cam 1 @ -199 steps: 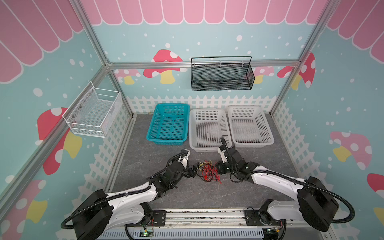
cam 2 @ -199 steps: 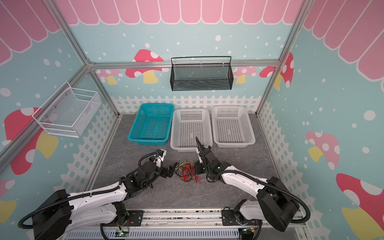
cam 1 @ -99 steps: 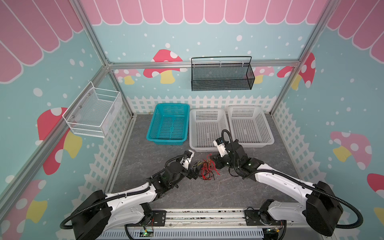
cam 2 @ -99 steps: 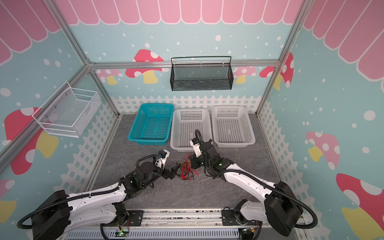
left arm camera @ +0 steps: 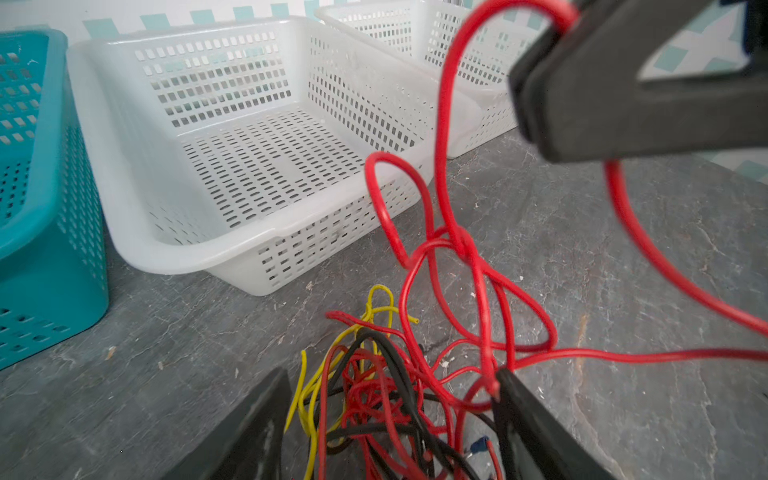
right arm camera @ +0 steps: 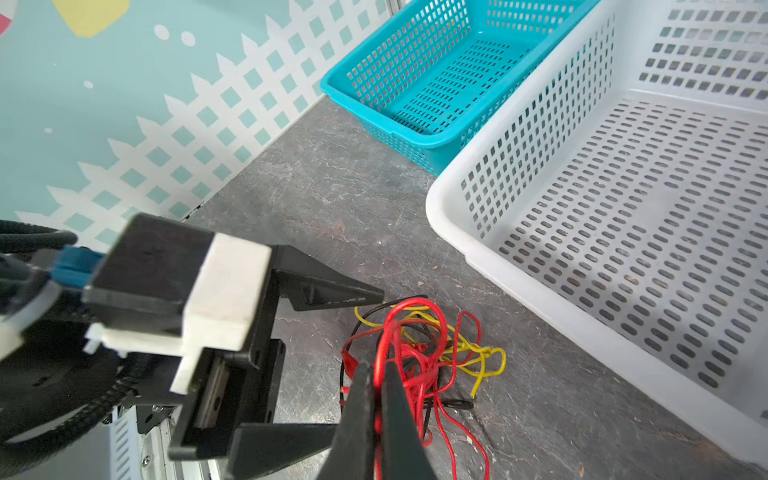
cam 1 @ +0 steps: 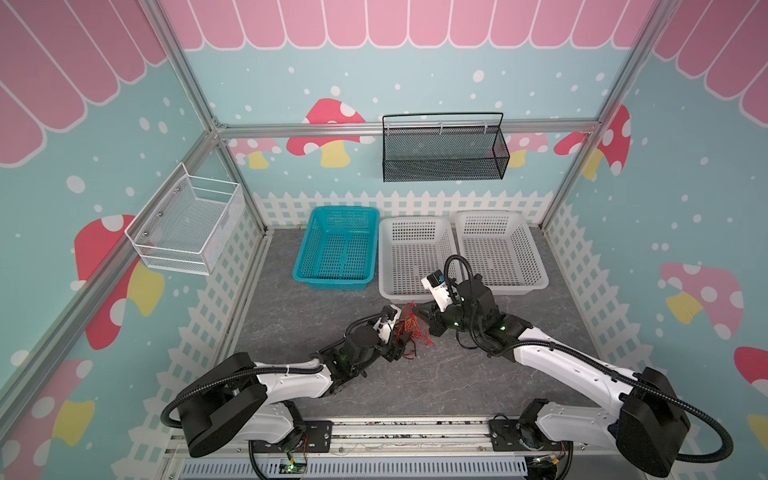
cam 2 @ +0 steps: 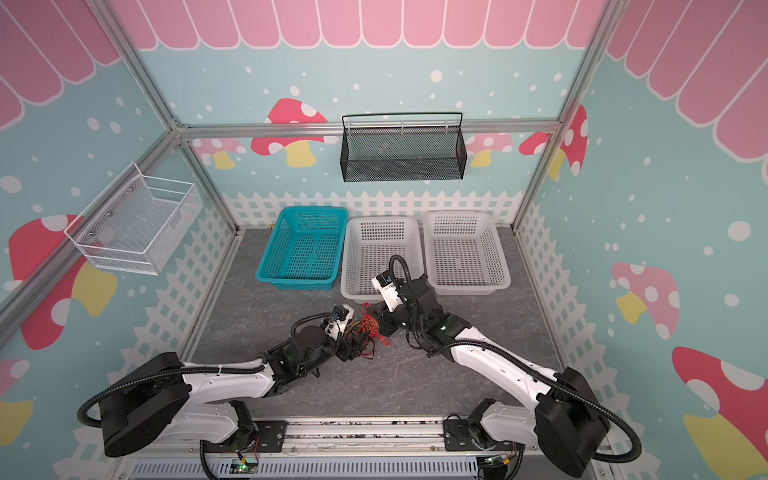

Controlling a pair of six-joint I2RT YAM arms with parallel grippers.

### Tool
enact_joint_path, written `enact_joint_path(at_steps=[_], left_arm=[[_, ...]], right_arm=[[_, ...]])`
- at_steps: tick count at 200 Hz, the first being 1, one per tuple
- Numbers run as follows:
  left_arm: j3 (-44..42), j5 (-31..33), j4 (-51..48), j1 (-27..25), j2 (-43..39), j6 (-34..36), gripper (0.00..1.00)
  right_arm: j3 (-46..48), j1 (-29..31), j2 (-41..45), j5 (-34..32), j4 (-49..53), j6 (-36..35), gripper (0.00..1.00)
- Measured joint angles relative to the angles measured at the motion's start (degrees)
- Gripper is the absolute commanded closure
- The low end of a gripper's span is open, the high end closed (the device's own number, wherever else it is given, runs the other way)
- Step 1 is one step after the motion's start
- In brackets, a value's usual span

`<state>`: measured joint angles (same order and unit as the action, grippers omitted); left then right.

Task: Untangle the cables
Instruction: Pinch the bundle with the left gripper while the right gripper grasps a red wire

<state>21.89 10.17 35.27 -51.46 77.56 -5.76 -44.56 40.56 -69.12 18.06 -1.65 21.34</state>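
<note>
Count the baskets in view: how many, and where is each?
5. In a row on the table: teal basket, middle white basket, right white basket. A black mesh basket hangs high behind them; a wire basket hangs at the left. None seems hidden.

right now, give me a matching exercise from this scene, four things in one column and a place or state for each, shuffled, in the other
1 right pincer
2 left pincer
3 teal basket
4 black basket

a hung on the back wall
b open around the tangle
c shut on a red cable
d beside a white basket

Pairs: 1-c, 2-b, 3-d, 4-a
</note>
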Motion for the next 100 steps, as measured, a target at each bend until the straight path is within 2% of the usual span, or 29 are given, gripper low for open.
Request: enact_joint_path(at_steps=[19,33,44,61,87,100], left_arm=[[0.0,0.6,2.4,0.0,1.0,0.1,0.45],[0.1,0.8,3.9,0.0,1.7,0.2,0.57],[0.3,0.8,4.5,0.0,2.1,0.4,0.62],[1.0,0.8,5.0,0.0,2.8,0.3,0.78],[1.5,0.8,5.4,0.0,3.2,0.2,0.83],[1.5,0.8,5.4,0.0,3.2,0.0,0.92]], right_arm=[[0.0,0.0,0.6,0.5,-0.2,-0.3,1.00],[0.0,0.0,0.6,0.7,-0.2,-0.4,1.00],[0.0,0.0,0.6,0.8,-0.2,-0.5,1.00],[0.0,0.0,0.6,0.8,-0.2,-0.5,1.00],[0.0,0.0,0.5,0.1,-0.3,-0.5,1.00],[0.0,0.0,0.5,-1.1,-0.3,-0.5,1.00]])
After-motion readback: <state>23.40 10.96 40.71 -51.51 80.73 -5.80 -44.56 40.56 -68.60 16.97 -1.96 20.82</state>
